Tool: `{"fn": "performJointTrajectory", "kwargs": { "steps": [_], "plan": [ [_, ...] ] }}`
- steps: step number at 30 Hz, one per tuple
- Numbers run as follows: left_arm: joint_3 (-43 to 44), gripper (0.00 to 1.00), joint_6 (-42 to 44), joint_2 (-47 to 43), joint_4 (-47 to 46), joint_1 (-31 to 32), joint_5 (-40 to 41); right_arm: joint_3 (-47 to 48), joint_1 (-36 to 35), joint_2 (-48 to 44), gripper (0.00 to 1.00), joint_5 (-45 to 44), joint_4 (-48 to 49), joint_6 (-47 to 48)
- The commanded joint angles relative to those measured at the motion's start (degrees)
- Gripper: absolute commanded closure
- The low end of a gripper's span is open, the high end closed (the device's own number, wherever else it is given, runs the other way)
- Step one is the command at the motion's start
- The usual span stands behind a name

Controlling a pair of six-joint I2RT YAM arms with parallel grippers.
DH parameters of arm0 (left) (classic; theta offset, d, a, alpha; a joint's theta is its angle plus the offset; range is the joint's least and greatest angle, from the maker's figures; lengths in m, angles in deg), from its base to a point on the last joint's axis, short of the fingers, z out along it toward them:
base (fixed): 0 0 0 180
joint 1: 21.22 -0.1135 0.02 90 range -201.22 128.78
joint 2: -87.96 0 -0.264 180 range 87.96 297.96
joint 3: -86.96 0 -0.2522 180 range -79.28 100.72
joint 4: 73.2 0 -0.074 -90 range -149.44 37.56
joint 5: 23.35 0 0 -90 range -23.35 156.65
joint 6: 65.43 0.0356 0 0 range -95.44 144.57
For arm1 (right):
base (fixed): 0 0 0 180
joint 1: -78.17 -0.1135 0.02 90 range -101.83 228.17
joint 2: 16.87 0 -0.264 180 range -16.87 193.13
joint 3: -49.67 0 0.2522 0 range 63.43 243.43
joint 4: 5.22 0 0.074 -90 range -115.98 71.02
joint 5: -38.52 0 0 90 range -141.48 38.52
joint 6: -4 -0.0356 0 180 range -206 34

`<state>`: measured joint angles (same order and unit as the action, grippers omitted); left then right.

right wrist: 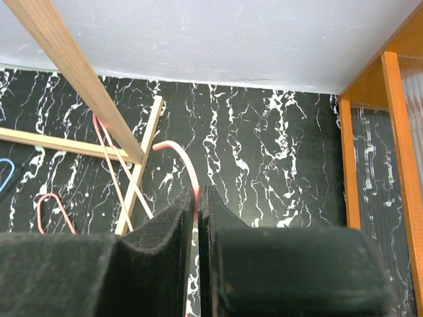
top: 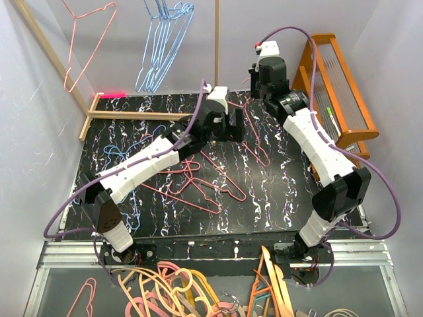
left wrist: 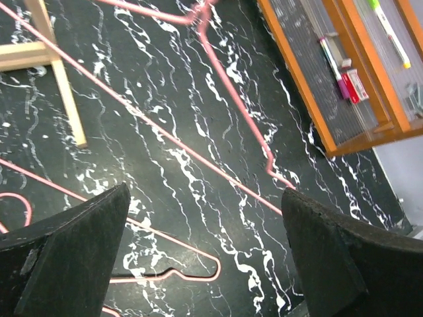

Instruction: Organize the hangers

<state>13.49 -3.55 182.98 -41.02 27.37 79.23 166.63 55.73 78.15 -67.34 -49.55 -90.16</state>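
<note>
R fingers [right wrist: 165, 231] pinch a pink hanger [right wrist: 178, 153] by its hook (prob. bound for the rack [right wrist: 73, 79]) while L fingers [left wrist: 73, 251] gape over the table [left wrist: 145, 66].

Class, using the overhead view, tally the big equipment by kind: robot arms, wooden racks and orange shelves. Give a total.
Arms: 2 (left arm, right arm)
Wooden rack: 1
Orange shelf: 1
Total: 4

Black marbled table [top: 284, 191] with strewn hangers [top: 198, 187]
</note>
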Motion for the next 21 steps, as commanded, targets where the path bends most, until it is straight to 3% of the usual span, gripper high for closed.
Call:
{"fn": "performJointTrajectory", "kwargs": {
  "steps": [1, 9, 21],
  "plan": [
    [-2.3, 0.03, 0.1, -3.0, -7.4, 5.4, 4.1, 5.1, -1.6, 0.2, 0.93, -9.1, 6.2, -2.2],
    [-3.9, 0.03, 0.7, -3.2, -7.6, 6.6, 4.1, 0.3, -1.8, -8.1, 0.93, 2.9, 0.8, -4.4],
    [-0.4, 0.03, -2.0, 3.0, -8.0, 11.1, 7.0, 2.9, -1.7, -7.1, 0.93, 2.4, 1.3, -7.7]
  ]
}}
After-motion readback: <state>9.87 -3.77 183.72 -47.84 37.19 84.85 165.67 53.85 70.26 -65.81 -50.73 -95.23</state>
